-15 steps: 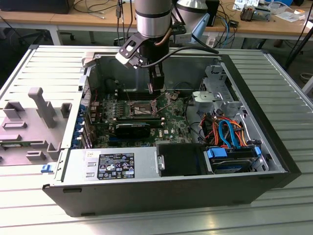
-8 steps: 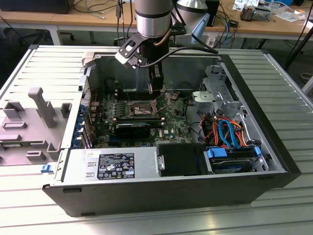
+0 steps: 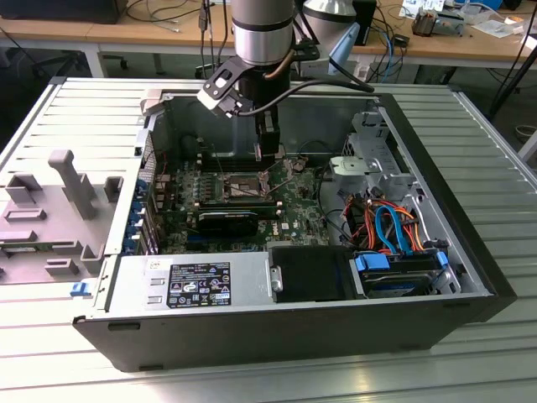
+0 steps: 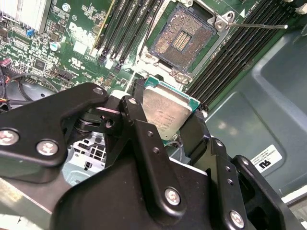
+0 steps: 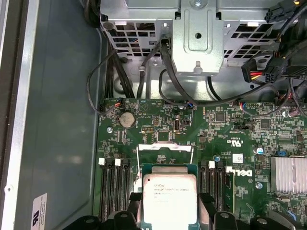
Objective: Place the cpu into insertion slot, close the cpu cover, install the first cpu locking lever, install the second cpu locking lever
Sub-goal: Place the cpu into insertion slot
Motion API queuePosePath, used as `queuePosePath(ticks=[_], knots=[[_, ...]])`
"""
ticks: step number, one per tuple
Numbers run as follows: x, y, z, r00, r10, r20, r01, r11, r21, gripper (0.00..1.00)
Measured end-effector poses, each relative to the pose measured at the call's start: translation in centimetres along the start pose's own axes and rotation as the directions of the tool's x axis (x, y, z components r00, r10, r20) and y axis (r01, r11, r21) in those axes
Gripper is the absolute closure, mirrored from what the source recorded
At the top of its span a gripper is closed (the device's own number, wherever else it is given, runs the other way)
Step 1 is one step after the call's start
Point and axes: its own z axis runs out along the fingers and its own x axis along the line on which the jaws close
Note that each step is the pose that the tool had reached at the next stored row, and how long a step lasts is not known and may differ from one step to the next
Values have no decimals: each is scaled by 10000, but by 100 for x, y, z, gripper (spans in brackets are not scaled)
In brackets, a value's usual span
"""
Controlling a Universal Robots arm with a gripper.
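— The claw (image 4: 165,122): is it carrying anything?

— Yes. Its black fingers (image 4: 136,115) are clamped on opposite edges of the cpu (image 4: 165,110). The chip is held flat, its dull metal face toward both wrist cameras, clear of the board.

— And the insertion slot?

— The insertion slot (image 4: 184,40) lies bare, its dark pin field uncovered, between the banks of long memory slots (image 4: 129,24). Chip and socket are near each other but apart.

— Which way from the claw?

— In the exterior view the claw hangs inside the open computer case (image 3: 470,277), above the motherboard (image 3: 298,214). The slot sits lower, a little toward the exterior view's left. The chip's edges look roughly square to the socket's, though I judge it is not yet over the opening.

— The lid?

— In the first wrist view a thin silver frame (image 5: 165,147) stands edge-on just past the chip (I take it for the cpu cover, swung up). One locking lever (image 4: 259,26) sticks out free beside the socket. Nothing is closed or latched.

— So, the first step?

— I'd say so. The chip is in the air, and the case rests on the ribbed metal surface (image 3: 503,168).
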Motion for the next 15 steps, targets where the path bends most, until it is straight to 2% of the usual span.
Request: queuePosePath(ticks=[15], knots=[[1,-42,6,10000,0,1,0,10000,0,45]])
